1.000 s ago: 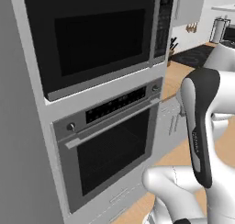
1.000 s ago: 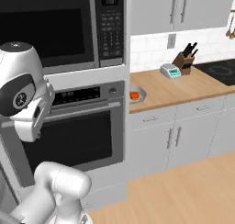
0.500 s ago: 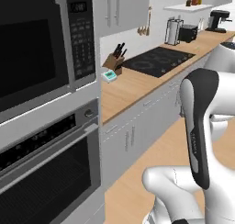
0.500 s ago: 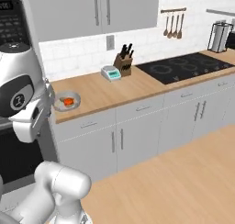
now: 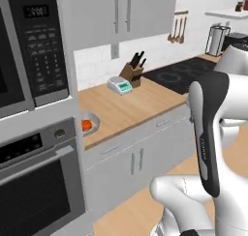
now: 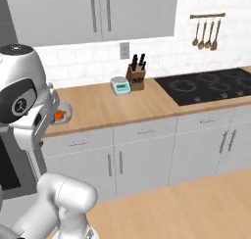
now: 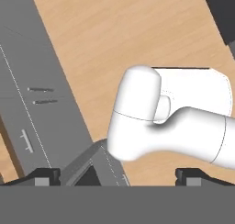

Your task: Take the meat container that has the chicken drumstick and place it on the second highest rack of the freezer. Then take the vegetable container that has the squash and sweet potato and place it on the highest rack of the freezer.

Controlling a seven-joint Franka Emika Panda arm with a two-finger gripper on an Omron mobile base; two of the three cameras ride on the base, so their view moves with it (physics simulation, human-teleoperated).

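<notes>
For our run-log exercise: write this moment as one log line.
base: facing counter | gripper: open, empty | bowl: beside oven

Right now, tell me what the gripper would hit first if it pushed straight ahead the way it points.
The gripper, jaws open, points down toward the wooden floor. Its own white arm sits in that line first; past it, probably the floor beside the grey base cabinets. Depth is unclear.
</notes>
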